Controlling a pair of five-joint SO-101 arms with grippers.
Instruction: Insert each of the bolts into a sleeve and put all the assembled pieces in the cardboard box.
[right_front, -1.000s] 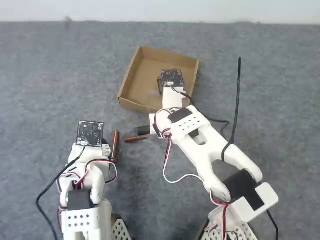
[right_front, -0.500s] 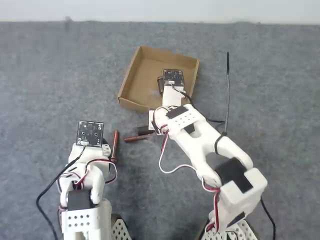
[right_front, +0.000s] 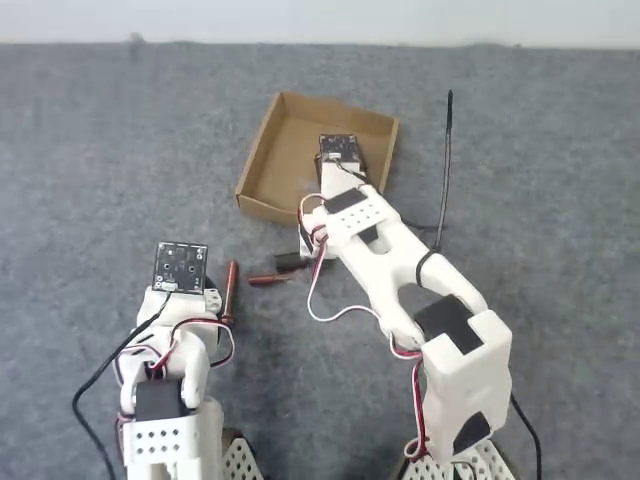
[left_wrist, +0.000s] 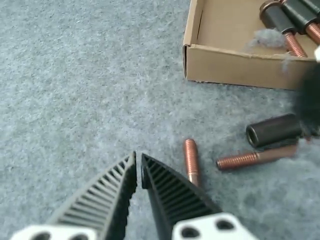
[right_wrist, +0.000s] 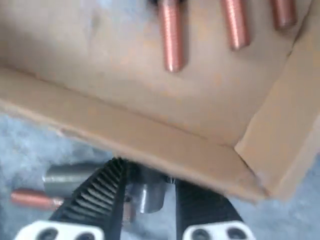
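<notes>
Overhead and close wrist views share the box (right_front: 285, 160).

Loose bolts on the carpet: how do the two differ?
The first bolt, near the left hand, points roughly toward the cardboard box; the second bolt, near the sleeve, lies crosswise to it. The first bolt lies alone; the second bolt lies close beside that sleeve. Both are copper-coloured, threaded, flat on the carpet, with no sleeve on.

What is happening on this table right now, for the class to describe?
It's an assembly job, partly done. The cardboard box already holds assembled pieces. The right gripper is nearly closed, low at the box's front wall, beside a loose sleeve. Two bolts lie on the carpet nearby. The left gripper is shut, hovering beside one of them.
</notes>
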